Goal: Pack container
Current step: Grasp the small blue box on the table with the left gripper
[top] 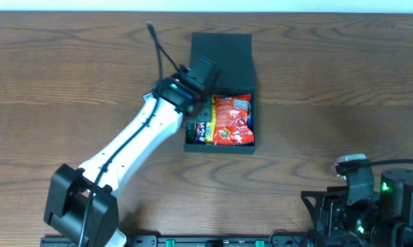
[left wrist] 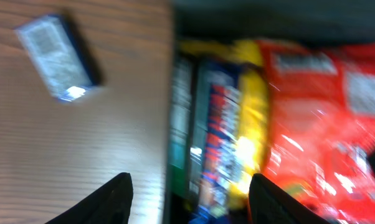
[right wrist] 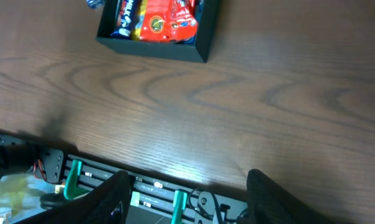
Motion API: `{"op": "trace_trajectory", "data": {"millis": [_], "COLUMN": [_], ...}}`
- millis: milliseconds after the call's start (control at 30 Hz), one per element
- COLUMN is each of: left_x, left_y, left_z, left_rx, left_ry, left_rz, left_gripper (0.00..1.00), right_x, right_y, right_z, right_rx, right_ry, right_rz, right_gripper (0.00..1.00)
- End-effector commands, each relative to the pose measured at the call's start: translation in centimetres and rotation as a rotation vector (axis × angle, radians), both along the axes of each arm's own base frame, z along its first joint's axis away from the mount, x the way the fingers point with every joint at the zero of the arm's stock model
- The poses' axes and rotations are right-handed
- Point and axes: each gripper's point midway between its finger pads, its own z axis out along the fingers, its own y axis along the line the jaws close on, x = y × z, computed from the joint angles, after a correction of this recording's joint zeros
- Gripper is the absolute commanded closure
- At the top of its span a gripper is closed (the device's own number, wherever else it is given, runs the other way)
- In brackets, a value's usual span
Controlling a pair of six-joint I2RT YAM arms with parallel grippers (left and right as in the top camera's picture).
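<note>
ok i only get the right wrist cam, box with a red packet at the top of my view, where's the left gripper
Observer: On the overhead view, the left gripper hangs above the left wall of the container, with its arm reaching in from the near left.
Operator: is it holding anything
Observer: No. On the left wrist view its fingers stand wide apart with nothing between them.
Operator: and the lid, cut off on my side
Observer: The lid flap is open, folded back on the far side of the container.
</note>
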Motion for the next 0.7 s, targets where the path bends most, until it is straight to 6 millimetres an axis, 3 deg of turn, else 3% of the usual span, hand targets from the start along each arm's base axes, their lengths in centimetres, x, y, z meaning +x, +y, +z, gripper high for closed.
{"op": "trace_trajectory", "data": {"millis": [0,133,333,667], "left_x": [1.9,3.5,4.8,5.0], "left_y": [3.9,7.4,9.3,9.5], "left_z": [-0.2,-0.1,-0.9,-7.5], "left_rx": [0.039,0.017,0.015,0.023], "left_ry": [-0.011,-0.015,-0.016,0.119], "left_rz": [0.095,0.191,0.207,0.419], "left_gripper": [0.38,0.27,0.2,0.2], "right_x": [-0.1,0.0,0.2,0.1], "right_y": [-0.1,-0.1,0.0,0.0], "right_z": [0.1,0.1,0.3,0.2], "right_rx": [-0.002,-0.002,-0.001,-0.001], "right_ry": [-0.003,-0.005,-0.017,-0.015], "right_rz": [-0.001,-0.001,-0.001,-0.001], "right_gripper": [0.4,0.39,0.39,0.37]}}
